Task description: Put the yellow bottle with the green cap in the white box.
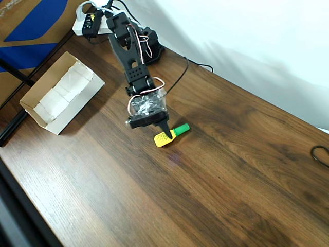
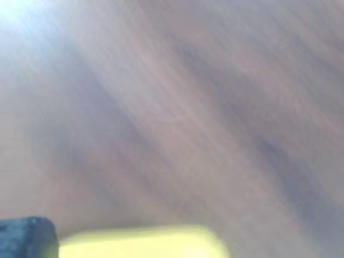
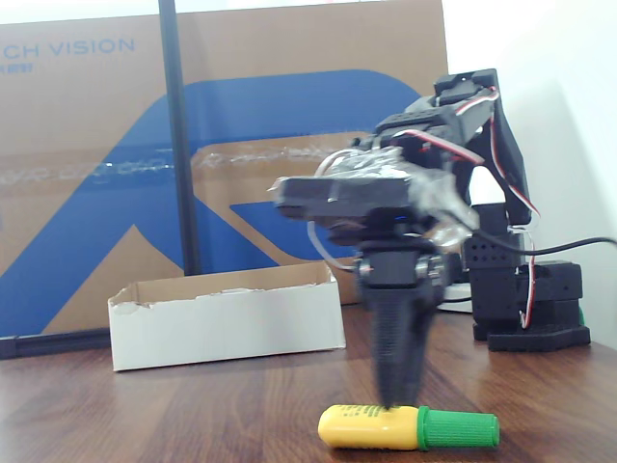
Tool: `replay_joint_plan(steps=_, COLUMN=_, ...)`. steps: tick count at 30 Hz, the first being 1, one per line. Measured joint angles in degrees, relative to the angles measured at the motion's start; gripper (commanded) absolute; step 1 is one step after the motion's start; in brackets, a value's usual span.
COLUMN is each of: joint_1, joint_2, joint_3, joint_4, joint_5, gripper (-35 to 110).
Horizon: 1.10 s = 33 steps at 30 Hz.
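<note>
The yellow bottle with the green cap [image 1: 160, 141] lies on its side on the wooden table, cap toward the upper right in the overhead view. My gripper [image 1: 163, 131] points down with its tips just above the bottle's body [image 3: 371, 427]. Its fingers [image 3: 397, 386] are open. The wrist view is blurred, with a strip of the yellow bottle [image 2: 140, 244] at the bottom edge and a dark fingertip [image 2: 27, 236] at bottom left. The white box [image 1: 77, 105] stands open-topped to the left, well apart from the bottle; in the fixed view the box [image 3: 227, 333] is behind it.
A large brown-and-blue cardboard sheet [image 3: 116, 193] and a black pole [image 3: 178, 135] stand behind the box. The arm's base [image 1: 149, 46], a white power strip [image 1: 87, 25] and cables sit at the back. A black cable loop [image 1: 321, 154] lies at the right edge.
</note>
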Motion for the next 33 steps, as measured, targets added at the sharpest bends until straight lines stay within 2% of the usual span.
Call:
replay_joint_plan(steps=11, joint_1=-0.8, joint_2=0.2, joint_3=3.8, joint_4=1.8, joint_5=1.4, gripper=23)
replay_joint_plan(steps=18, joint_1=-0.9, joint_2=1.7, joint_3=5.7, joint_4=2.0, joint_5=0.4, gripper=0)
replay_joint_plan(steps=26, joint_1=-0.1, joint_2=2.5, joint_3=6.3, joint_4=3.0, joint_5=0.4, gripper=0)
replay_joint_plan(steps=33, joint_1=1.6, joint_2=13.3, joint_3=10.2, joint_4=5.2, joint_5=0.9, gripper=0)
